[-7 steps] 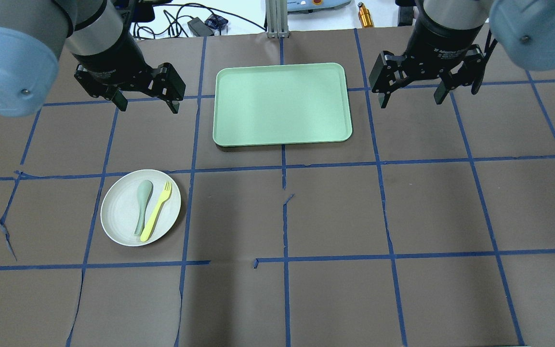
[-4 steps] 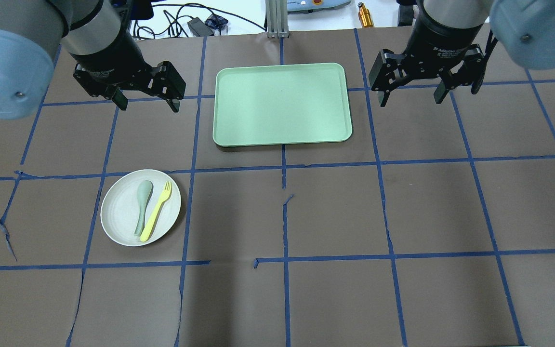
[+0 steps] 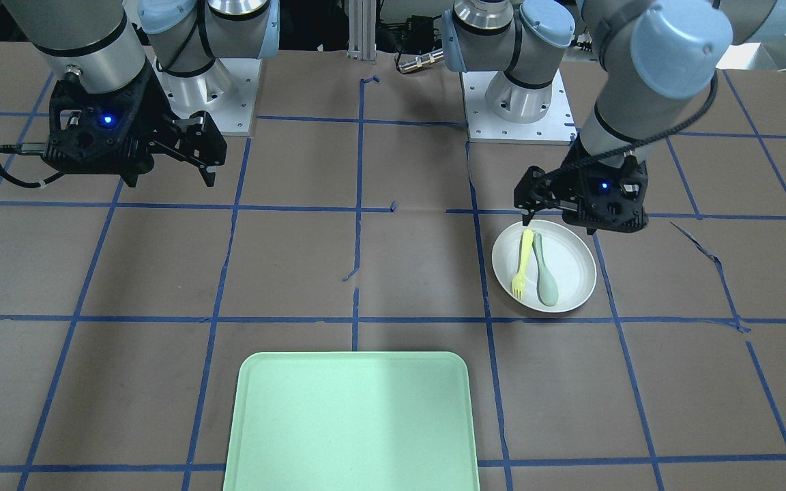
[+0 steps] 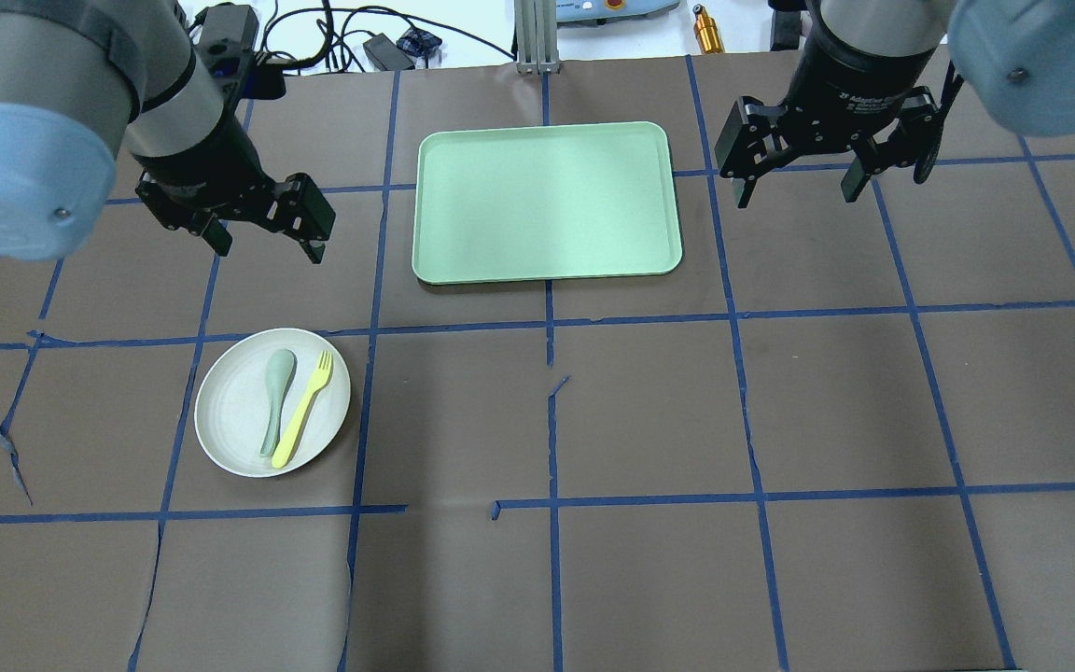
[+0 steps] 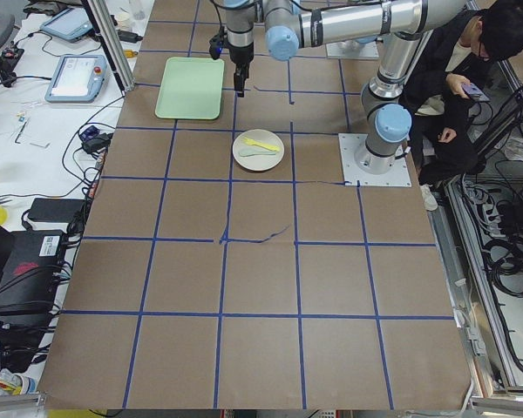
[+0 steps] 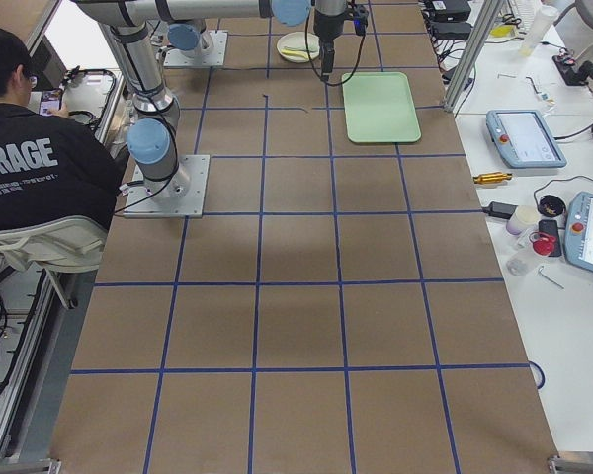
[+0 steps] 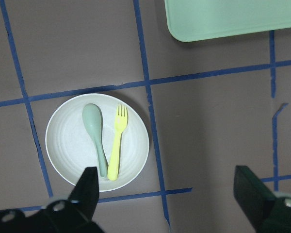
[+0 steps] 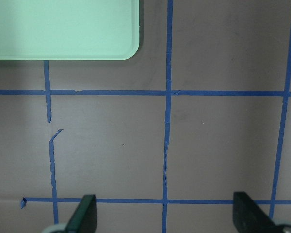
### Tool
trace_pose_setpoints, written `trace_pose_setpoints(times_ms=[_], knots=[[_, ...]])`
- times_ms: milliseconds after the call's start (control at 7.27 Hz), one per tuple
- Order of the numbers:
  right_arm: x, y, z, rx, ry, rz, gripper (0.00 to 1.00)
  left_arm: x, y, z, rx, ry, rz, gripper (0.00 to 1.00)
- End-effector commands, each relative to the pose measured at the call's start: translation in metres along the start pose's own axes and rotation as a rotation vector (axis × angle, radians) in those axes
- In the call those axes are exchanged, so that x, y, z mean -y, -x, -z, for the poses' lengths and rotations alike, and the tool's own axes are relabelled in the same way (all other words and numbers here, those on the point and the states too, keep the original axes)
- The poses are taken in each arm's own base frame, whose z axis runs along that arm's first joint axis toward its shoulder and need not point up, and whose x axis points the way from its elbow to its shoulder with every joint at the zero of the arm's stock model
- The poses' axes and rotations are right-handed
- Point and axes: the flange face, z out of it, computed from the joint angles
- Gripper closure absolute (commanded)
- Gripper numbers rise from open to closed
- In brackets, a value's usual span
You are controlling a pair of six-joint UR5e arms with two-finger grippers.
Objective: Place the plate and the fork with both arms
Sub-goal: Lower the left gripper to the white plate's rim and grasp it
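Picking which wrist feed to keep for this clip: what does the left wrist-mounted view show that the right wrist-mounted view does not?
Only the left wrist view: the plate, with the fork and the spoon lying side by side on it, and the open left hand. Only the right wrist view: the open right hand, with no task item in sight. Both: a corner of the green tray at the top, and the brown table with blue tape lines.
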Motion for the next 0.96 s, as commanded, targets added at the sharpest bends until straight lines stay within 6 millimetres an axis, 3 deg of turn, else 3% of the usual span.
trace_pose_setpoints(times_ms=[0, 138, 275, 550, 688, 826], knots=[[0.000, 0.000, -0.001, -0.004, 0.002, 0.003, 0.00, -0.038, 0.062, -0.116, 0.016, -0.048, -0.025, 0.07], [0.000, 0.000, -0.001, -0.004, 0.003, 0.003, 0.00, -0.055, 0.088, -0.159, 0.024, -0.063, 0.018, 0.08], [0.000, 0.000, -0.001, -0.004, 0.002, 0.003, 0.00, -0.060, 0.113, -0.174, 0.024, -0.058, 0.021, 0.08], [0.000, 0.000, -0.001, -0.004, 0.003, 0.003, 0.00, -0.066, 0.133, -0.198, -0.004, -0.016, 0.064, 0.33], [0.000, 0.001, -0.002, -0.002, 0.005, 0.001, 0.00, -0.064, 0.135, -0.199, -0.004, -0.014, 0.067, 0.61], [0.000, 0.000, -0.001, -0.004, 0.003, 0.003, 0.00, -0.064, 0.135, -0.199, -0.006, -0.012, 0.090, 1.00]])
